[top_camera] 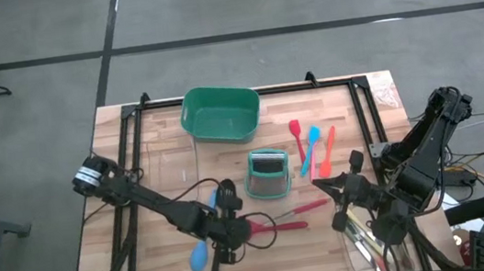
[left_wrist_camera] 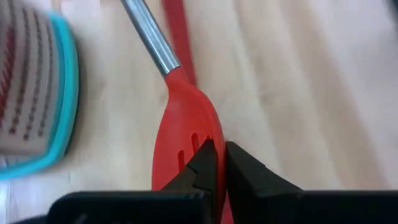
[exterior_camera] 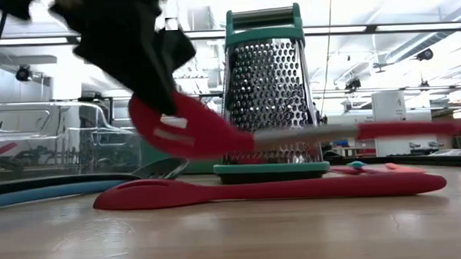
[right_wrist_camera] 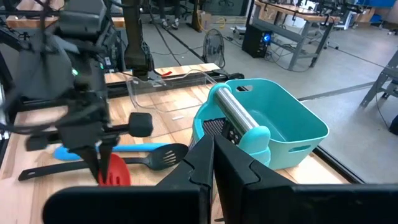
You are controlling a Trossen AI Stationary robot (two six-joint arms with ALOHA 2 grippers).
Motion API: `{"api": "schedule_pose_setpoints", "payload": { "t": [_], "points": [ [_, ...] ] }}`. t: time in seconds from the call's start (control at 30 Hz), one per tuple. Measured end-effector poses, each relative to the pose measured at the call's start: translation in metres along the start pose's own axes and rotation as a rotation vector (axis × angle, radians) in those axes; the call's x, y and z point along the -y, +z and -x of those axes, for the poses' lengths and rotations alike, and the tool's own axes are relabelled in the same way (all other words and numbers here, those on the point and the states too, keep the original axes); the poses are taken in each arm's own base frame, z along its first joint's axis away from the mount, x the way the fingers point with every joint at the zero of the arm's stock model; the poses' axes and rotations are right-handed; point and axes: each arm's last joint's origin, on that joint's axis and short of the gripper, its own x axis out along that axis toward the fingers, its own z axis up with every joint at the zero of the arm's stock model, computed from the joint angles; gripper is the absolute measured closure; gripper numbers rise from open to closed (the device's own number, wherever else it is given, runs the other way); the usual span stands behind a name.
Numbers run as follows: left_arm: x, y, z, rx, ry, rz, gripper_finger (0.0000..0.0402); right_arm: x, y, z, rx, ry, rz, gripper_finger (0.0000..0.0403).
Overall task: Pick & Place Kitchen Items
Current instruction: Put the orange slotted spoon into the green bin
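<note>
My left gripper (top_camera: 235,232) is shut on a red slotted spoon (exterior_camera: 215,134) with a metal shaft and a red handle, raised above the table in front of the box grater (top_camera: 268,174). A second red spoon (exterior_camera: 271,189) lies flat on the table beneath it. A blue spoon (top_camera: 199,252) and a black slotted spoon (right_wrist_camera: 149,158) lie beside my left gripper. Four small utensils (top_camera: 314,148) lie right of the grater. My right gripper (top_camera: 339,207) hangs shut above the table's right side, touching nothing. My left gripper pinches the red slotted spoon's bowl (left_wrist_camera: 202,140) between its two fingers, at one side edge next to the slots. The fingers (left_wrist_camera: 242,165) slant down from above on the table's left. The spoon is lifted clear and roughly level, its handle (exterior_camera: 415,128) pointing toward the table's right.
A green tub (top_camera: 221,113) stands at the far middle of the table. A clear tray (top_camera: 368,254) with several utensils sits at the near right under my right arm. Another clear tray (right_wrist_camera: 168,87) lies at the table's left. Bare wood (top_camera: 295,263) lies at the near middle.
</note>
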Motion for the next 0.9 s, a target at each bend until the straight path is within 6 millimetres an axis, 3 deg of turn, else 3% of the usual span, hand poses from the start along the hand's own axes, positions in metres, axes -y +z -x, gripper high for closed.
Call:
{"api": "schedule_pose_setpoints", "payload": {
  "t": [0.13, 0.4, 0.73, 0.9],
  "points": [
    [0.006, 0.014, 0.010, 0.046, -0.010, -0.006, 0.0382, 0.000, 0.000, 0.000, 0.000, 0.001, 0.021, 0.0394],
    [0.020, 0.035, 0.046, 0.035, 0.206, -0.078, 0.0383, -0.002, 0.007, 0.008, 0.010, 0.031, 0.053, 0.0394],
    [0.019, 0.073, 0.090, 0.122, 0.252, -0.179, 0.0383, -0.002, 0.007, 0.008, 0.009, 0.031, 0.059, 0.0394],
    [0.010, 0.083, 0.125, 0.180, 0.319, -0.223, 0.0383, -0.002, 0.007, 0.008, 0.009, 0.030, 0.061, 0.0394]
  ]
}}
